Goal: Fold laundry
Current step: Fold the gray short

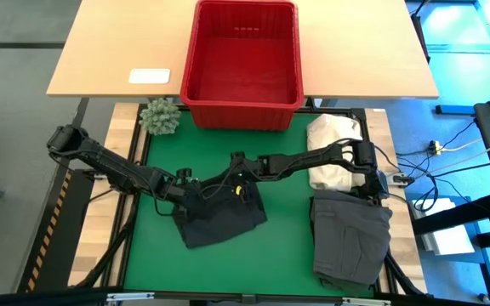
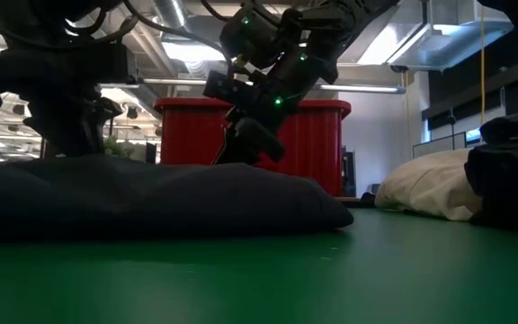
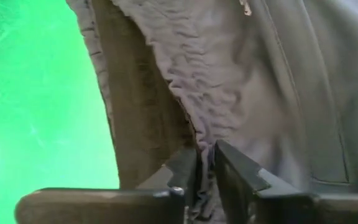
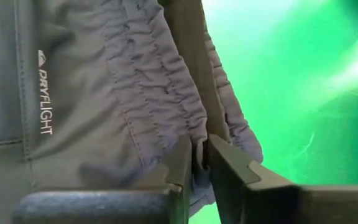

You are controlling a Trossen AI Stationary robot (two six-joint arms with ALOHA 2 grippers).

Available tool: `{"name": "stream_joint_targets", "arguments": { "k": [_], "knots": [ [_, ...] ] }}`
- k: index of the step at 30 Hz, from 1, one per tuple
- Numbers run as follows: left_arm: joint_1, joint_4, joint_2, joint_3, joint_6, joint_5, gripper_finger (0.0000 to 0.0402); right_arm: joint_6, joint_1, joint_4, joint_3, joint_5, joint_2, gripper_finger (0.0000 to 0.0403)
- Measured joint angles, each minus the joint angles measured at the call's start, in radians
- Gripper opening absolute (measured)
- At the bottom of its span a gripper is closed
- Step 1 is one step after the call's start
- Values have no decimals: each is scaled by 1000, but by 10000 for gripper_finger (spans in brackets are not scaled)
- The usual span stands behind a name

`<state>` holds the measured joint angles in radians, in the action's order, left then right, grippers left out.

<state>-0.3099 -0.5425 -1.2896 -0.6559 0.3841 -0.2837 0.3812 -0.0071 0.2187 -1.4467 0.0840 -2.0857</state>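
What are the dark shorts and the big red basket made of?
The dark shorts look like thin, matte woven sports fabric: the waistband is puckered with stitched gathers and the smooth cloth below it carries a printed label. The red basket looks like hard moulded plastic, smooth and evenly coloured, with slots in its wall.

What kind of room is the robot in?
Probably a lab or workshop with offices, not a home. Bare pipes and ducts run along the ceiling, cables trail beside the green work mat, and a red basket sits on a plain desk.
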Motion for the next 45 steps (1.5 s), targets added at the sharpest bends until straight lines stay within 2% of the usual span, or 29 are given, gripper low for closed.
{"name": "stream_joint_targets", "arguments": {
  "k": [10,16,33,45],
  "knots": [
    [2,-55,78,-2,2,-65,125,-17,1,45,1,16,52,130],
    [3,-104,148,-2,7,-103,140,-40,1,79,1,19,101,163],
    [3,-102,237,-2,-1,-119,138,-105,46,114,1,-3,112,166],
    [-1,-31,238,-2,-115,-151,138,-170,74,110,1,3,118,166]
  ]
}}
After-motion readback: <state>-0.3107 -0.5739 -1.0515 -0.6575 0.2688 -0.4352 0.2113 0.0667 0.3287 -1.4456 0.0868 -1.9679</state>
